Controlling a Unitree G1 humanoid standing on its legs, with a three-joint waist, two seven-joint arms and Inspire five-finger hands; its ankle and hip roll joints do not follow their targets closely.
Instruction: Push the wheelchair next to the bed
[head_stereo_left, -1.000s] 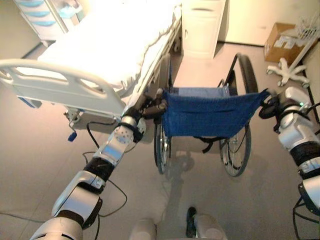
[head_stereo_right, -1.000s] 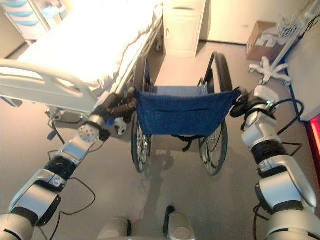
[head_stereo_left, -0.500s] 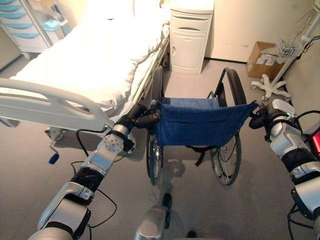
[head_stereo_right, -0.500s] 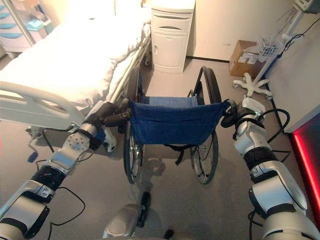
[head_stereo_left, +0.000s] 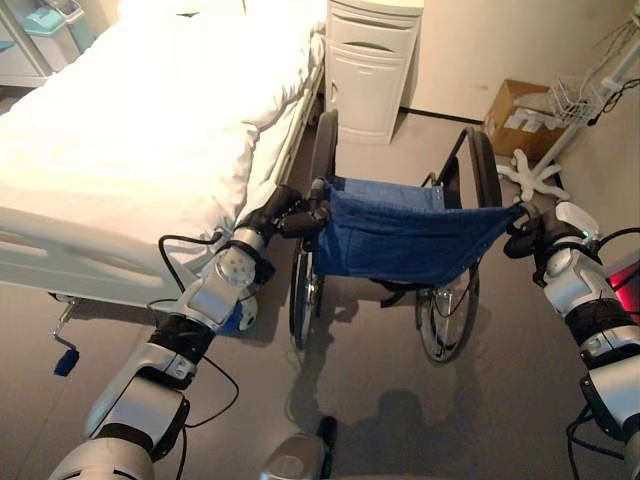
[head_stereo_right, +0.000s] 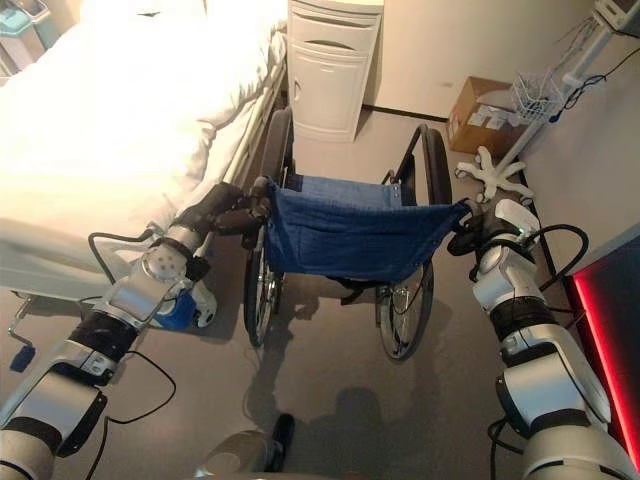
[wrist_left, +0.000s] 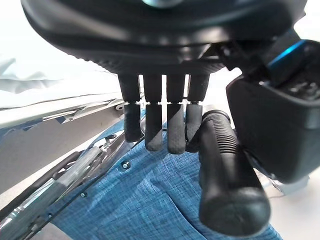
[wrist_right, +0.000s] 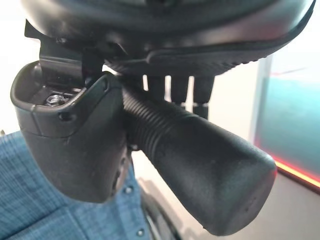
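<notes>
The wheelchair (head_stereo_left: 400, 238), with a blue cloth back and large spoked wheels, stands on the grey floor right beside the white bed (head_stereo_left: 130, 130), its left wheel close to the bed's frame. My left hand (head_stereo_left: 282, 214) is shut on the left push handle (wrist_left: 224, 176), fingers (wrist_left: 152, 120) curled over the ribbed black grip. On the other side, my right hand (head_stereo_left: 524, 236) is shut on the right push handle (wrist_right: 195, 165). Both arms reach forward behind the chair's back.
A white bedside cabinet (head_stereo_left: 370, 60) stands ahead of the wheelchair against the wall. A cardboard box (head_stereo_left: 520, 108) and a white wheeled stand (head_stereo_left: 536, 170) sit at the far right. A red-lit edge (head_stereo_right: 600, 330) runs along the right side. A blue caster (head_stereo_left: 236, 318) shows under the bed.
The wheelchair has rolled forward along the bed's side with both hands still on its handles. The view has advanced too, and the bed's footboard rail has slid lower at the left.
</notes>
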